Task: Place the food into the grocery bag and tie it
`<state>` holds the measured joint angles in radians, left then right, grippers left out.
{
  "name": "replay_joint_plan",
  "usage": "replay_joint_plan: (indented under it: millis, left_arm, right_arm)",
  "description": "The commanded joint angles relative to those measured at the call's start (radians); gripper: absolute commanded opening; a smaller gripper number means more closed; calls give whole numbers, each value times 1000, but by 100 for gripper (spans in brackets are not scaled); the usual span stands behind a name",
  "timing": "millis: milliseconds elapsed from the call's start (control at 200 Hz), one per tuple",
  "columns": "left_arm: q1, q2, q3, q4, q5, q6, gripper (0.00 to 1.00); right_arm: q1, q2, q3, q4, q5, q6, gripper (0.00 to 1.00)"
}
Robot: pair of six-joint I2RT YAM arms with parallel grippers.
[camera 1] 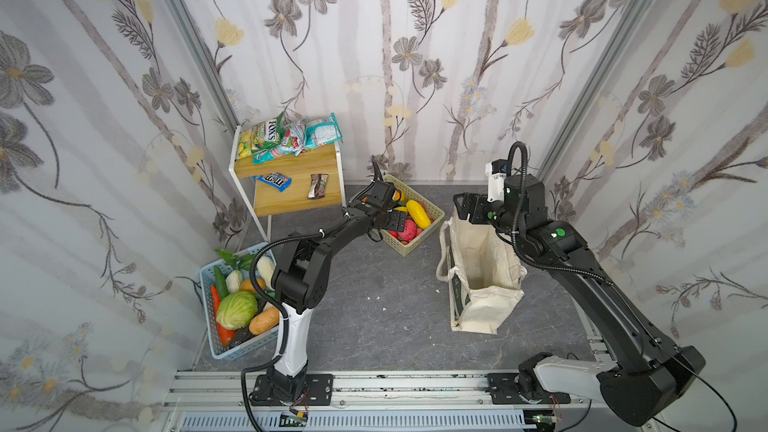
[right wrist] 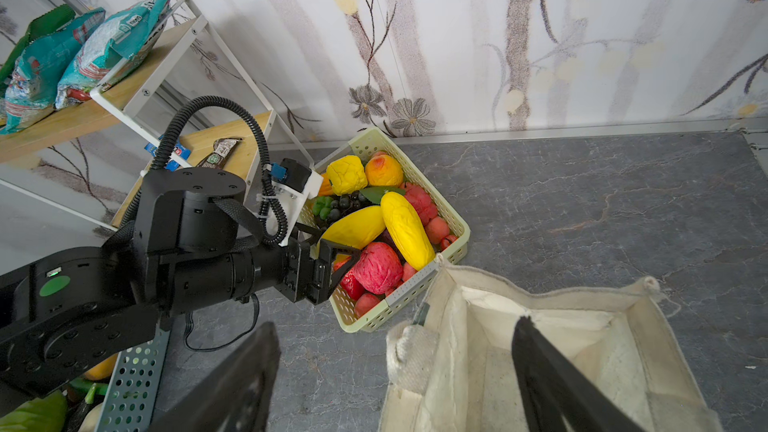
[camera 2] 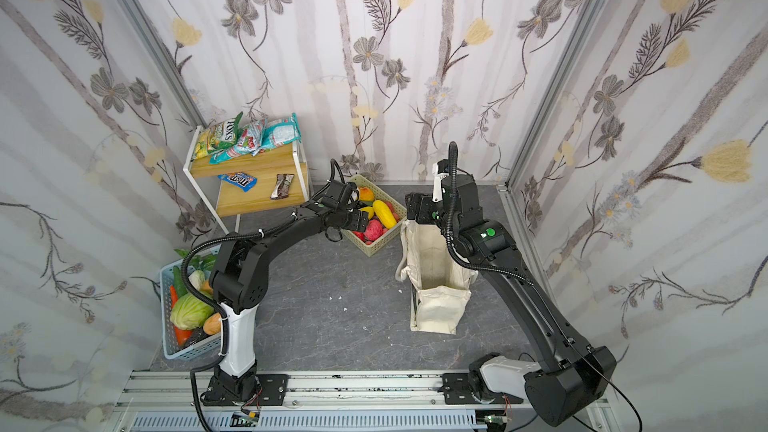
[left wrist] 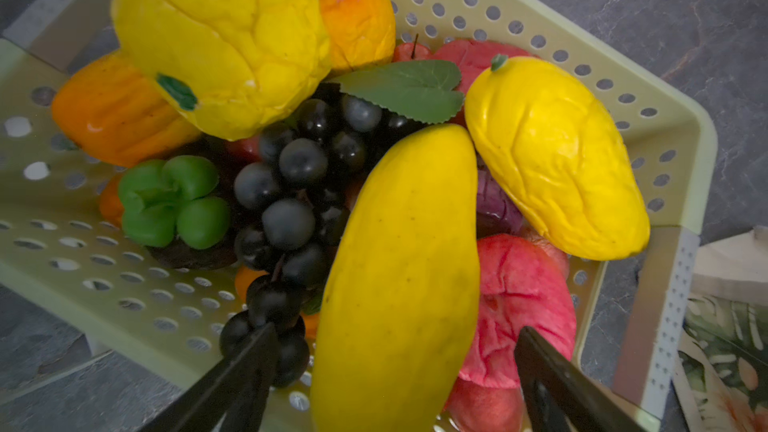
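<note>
Fingers of your left gripper (left wrist: 397, 328) stand spread astride a yellow mango (left wrist: 399, 243) in the beige basket (left wrist: 124, 284), not touching it. Your right gripper (right wrist: 395, 324) hangs with fingers apart over the grocery bag (right wrist: 590, 338), which stands upright on the desk (right wrist: 582, 201) beside that basket.

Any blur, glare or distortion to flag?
In both top views: sharp, even light; the aluminium corner post splays outward. Left wrist view: the smooth yellow toy mango nearest the lens is soft, the left claw blurred, glare on the glossy orange toy pepper. Right wrist view: the right claw is a dark blur; the beige perforated plastic basket is sharp.
</note>
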<state>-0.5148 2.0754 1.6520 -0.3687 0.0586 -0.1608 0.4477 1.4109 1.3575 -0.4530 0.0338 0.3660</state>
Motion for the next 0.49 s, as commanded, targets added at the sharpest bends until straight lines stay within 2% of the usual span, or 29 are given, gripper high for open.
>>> replay_joint_plan:
  millis: [0, 490]
  left_arm:
    - [2, 16, 26, 1, 51, 16, 90]
    - [7, 36, 40, -1, 70, 24, 71]
  right_arm:
    - [3, 5, -7, 4, 11, 5, 86]
    - [13, -11, -25, 5, 13, 8, 87]
